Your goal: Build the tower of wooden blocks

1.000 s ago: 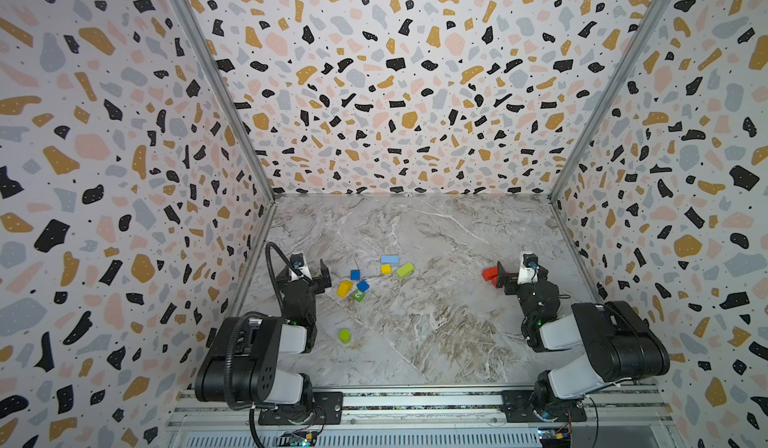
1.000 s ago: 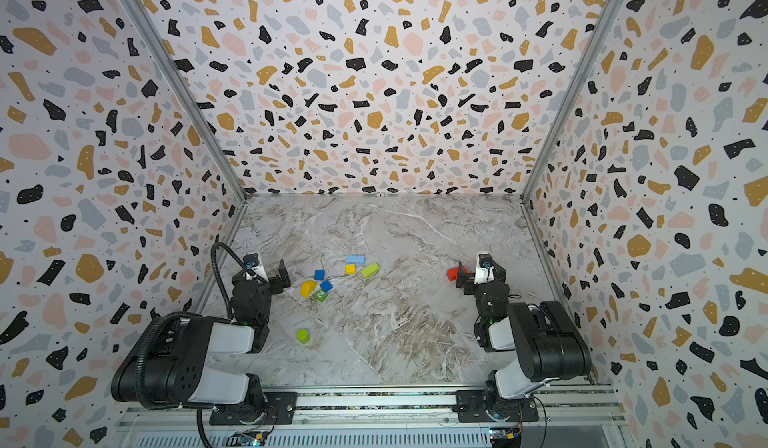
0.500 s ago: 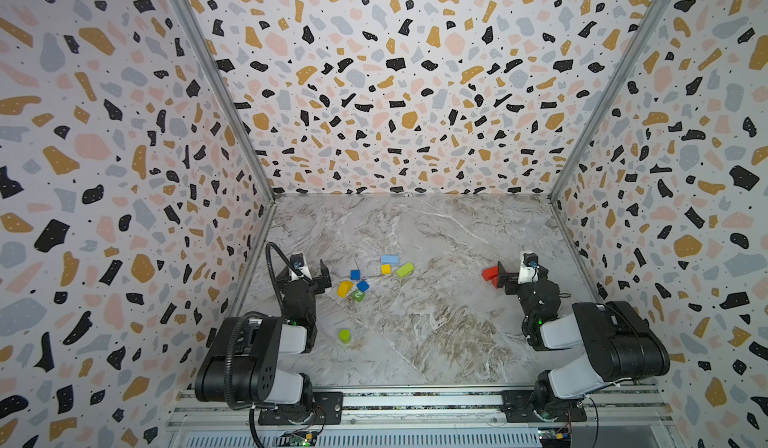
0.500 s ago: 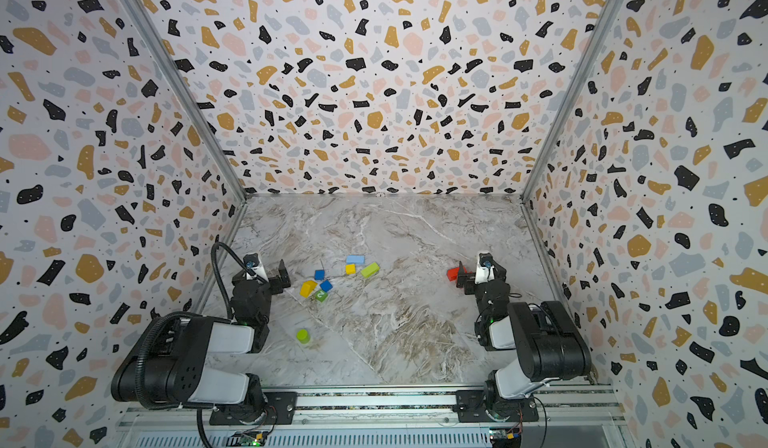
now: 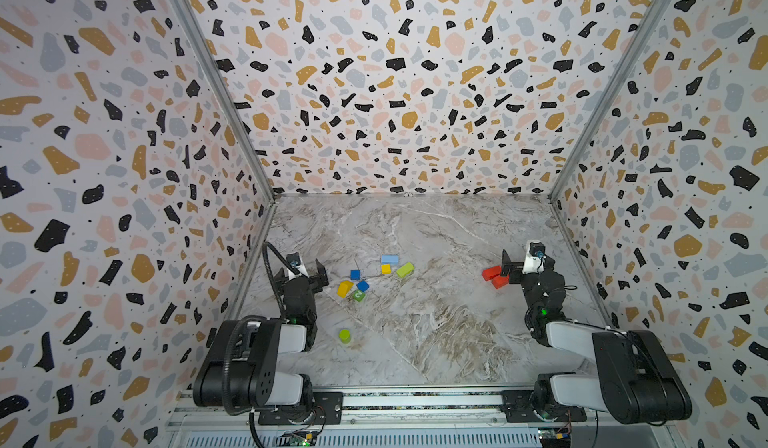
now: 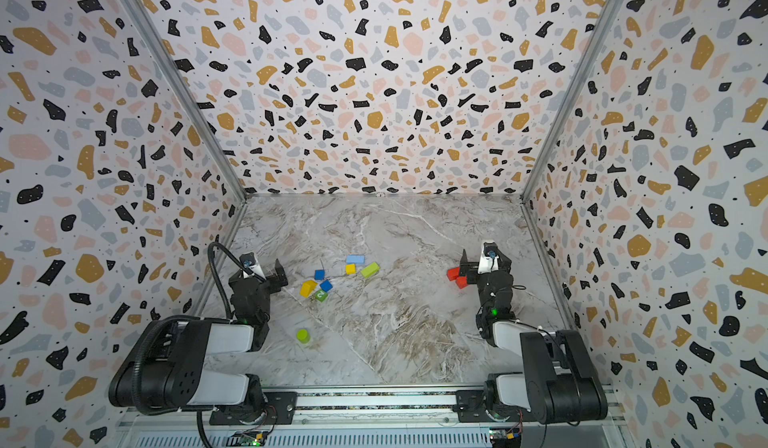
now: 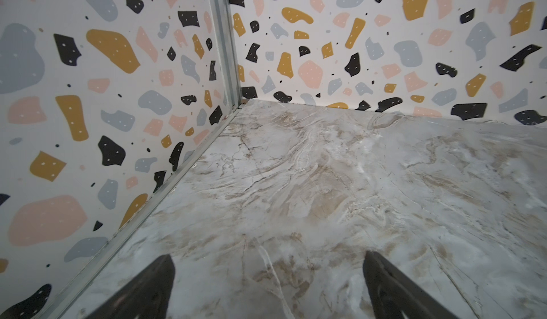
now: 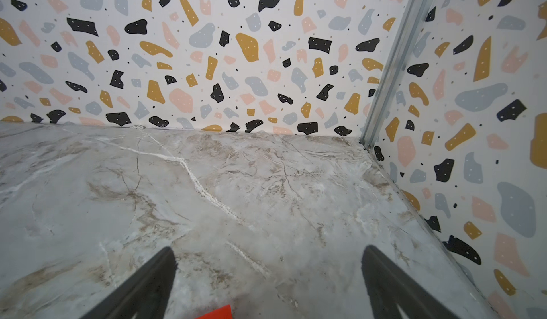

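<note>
Plainly, no tower stands yet. In both top views the wood blocks point(image 5: 363, 286) lie loose on the marble table point(image 5: 415, 225). A light blue bar point(image 5: 389, 259), a yellow cube point(image 5: 385, 269) and a lime bar point(image 5: 404, 269) sit just beside one another. Two blue cubes point(image 6: 319, 274), a yellow block point(image 6: 308, 288) and a green cube point(image 6: 320, 296) cluster nearer the left gripper point(image 5: 305, 271), whose jaws stand wide apart with nothing between them. A lime cylinder point(image 5: 344, 335) stands upright and alone, well apart from the rest. Two red blocks point(image 5: 491, 272) touch each other just beside the right gripper point(image 5: 525, 265), which is also spread wide and empty.

The left wrist view shows only bare marble between its dark fingers point(image 7: 154, 285).

The right wrist view shows much the same, save a corner of one of the red blocks point(image 8: 214, 313) at the frame's edge, between the fingers point(image 8: 154, 288).

These pieces look light, stiff and smoothly painted, so probably a little slippery. I would pinch each across two flat opposite faces, low and centred. The cylinder, taken on its curved side, may twist or roll.
</note>
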{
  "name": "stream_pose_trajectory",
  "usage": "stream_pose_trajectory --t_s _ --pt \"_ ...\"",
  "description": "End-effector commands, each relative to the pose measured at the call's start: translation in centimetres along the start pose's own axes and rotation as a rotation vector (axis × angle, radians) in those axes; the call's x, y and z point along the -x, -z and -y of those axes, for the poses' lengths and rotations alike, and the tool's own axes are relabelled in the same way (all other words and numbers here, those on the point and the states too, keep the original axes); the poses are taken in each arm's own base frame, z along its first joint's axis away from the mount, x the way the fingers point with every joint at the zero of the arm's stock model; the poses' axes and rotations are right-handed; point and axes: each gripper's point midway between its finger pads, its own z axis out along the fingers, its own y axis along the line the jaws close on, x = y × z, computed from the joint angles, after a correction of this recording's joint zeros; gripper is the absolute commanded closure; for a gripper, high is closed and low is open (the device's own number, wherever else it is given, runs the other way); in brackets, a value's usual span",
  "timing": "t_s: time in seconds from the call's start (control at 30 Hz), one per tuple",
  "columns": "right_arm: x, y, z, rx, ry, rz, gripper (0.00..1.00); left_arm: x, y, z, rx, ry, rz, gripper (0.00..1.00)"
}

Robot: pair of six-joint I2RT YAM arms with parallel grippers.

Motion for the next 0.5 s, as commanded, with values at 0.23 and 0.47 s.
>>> stream_pose_trajectory --t_s 0.23,0.47 --pt "3.4 0.9 -0.3 -0.025 -0.118 -0.048 0.01 6.6 -0.4 -0.2 0.077 0.07 0.024 0.0" --pt "6.9 3.3 -1.0 0.043 -0.262 -0.012 0.01 10.3 0.3 2.3 0.152 0.16 -0.007 0.0"
